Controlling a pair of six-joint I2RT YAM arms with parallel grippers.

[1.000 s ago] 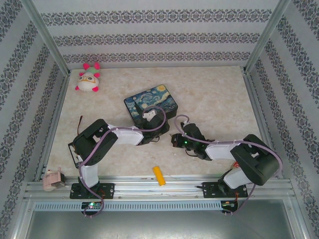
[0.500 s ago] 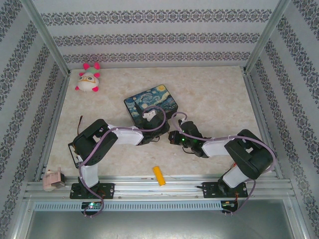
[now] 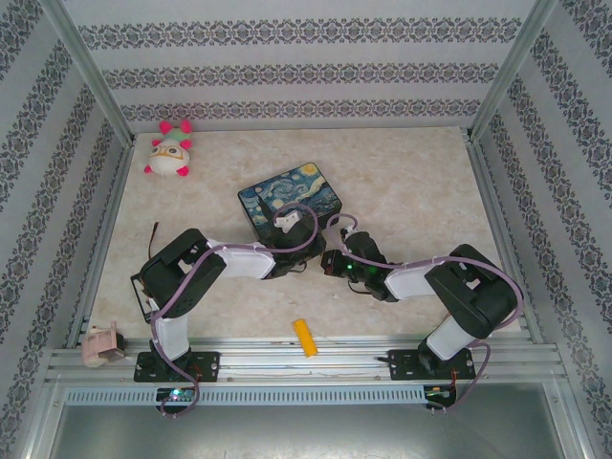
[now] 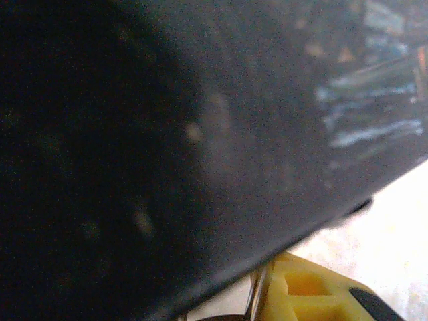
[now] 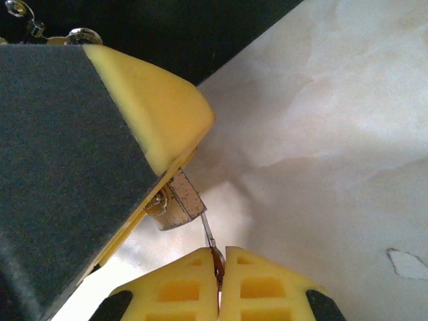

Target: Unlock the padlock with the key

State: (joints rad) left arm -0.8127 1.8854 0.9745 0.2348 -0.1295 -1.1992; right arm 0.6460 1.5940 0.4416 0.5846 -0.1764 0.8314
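My left pincer [image 5: 166, 188] grips the padlock [image 5: 179, 204], right pincer [image 5: 219, 259] pinches the key [image 5: 208, 234] at its keyhole; turning remains.

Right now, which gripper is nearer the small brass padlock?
Left. The left gripper's finger presses on the small brass padlock; the right gripper, shut on the thin silvery key, sits back behind the key.

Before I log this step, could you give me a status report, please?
Left gripper shut on the padlock, close against the painted box. Right gripper shut on the key, blade tip at the padlock. Nothing between them.
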